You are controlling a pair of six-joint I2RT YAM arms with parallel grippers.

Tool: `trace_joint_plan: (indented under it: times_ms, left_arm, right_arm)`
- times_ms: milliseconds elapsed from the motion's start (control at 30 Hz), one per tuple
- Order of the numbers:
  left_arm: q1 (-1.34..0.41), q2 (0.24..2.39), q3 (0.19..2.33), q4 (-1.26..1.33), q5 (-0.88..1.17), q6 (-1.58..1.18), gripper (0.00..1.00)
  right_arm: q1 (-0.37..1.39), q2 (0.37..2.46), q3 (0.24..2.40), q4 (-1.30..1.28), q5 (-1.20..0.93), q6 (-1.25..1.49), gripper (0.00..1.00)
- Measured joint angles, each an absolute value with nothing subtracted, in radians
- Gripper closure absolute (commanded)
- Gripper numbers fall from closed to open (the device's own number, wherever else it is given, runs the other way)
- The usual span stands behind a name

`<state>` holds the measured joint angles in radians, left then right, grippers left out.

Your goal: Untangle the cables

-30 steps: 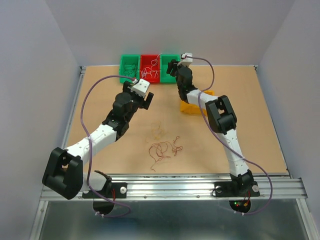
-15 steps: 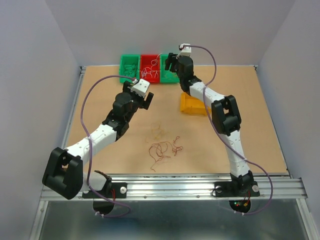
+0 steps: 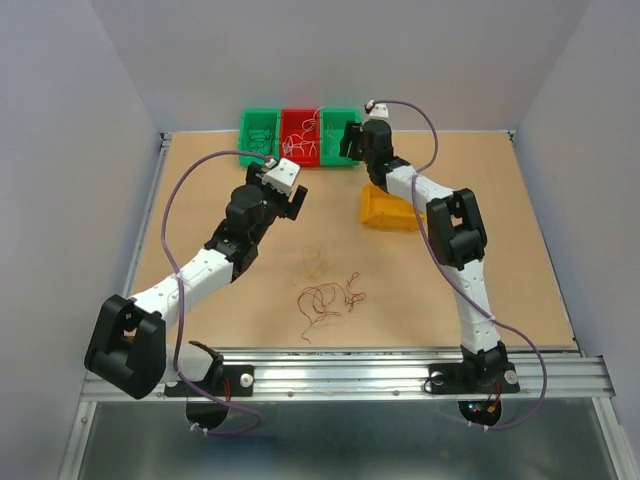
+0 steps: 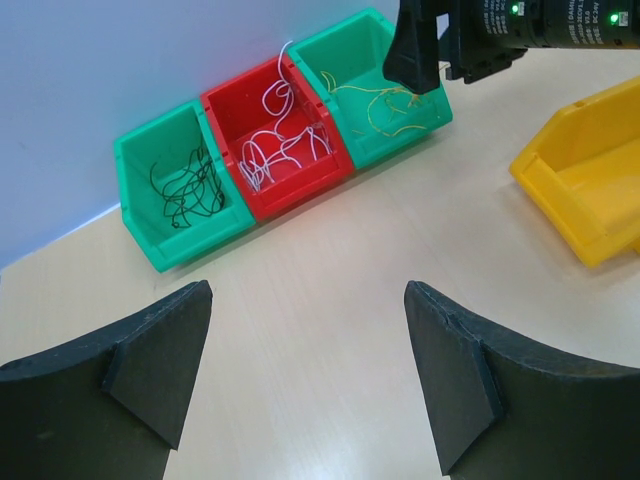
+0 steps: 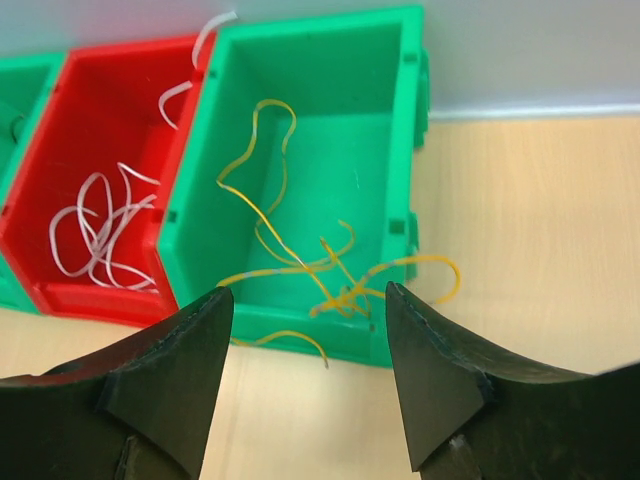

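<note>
The cables (image 3: 325, 298) left to sort lie as a small reddish-brown knot on the surface (image 3: 500, 250) near the arm bases, while dark, white and yellow wires (image 4: 280, 150) already sit apart in three bins (image 4: 300, 192) at the far edge, so the job looks partly done. The right claw (image 5: 305, 292), over the yellow strands, and the left claw (image 4: 307, 290) both hang spread and empty; from overhead the knot is too fine to count its strands

4 bins (image 3: 246, 135), 2 arms (image 3: 205, 268), 1 cable tangle (image 3: 322, 298)

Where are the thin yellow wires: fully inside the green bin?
Partly out: thin yellow wires overhang the green plastic bin's front wall.
</note>
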<state>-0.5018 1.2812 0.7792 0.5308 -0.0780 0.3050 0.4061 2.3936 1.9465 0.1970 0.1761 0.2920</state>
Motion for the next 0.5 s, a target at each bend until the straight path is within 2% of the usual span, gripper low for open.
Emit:
trace_joint_plan:
  times_ms: [300,500]
  left_arm:
    - [-0.502,1.28,0.779,0.526,-0.076,0.305,0.11]
    - [-0.502,1.28,0.779,0.525,-0.076,0.305,0.11]
  right_arm:
    - [0.4,2.391,1.919,0.169,0.137,0.36,0.42]
    - [0.4,2.398,1.93,0.172,0.118,0.401,0.42]
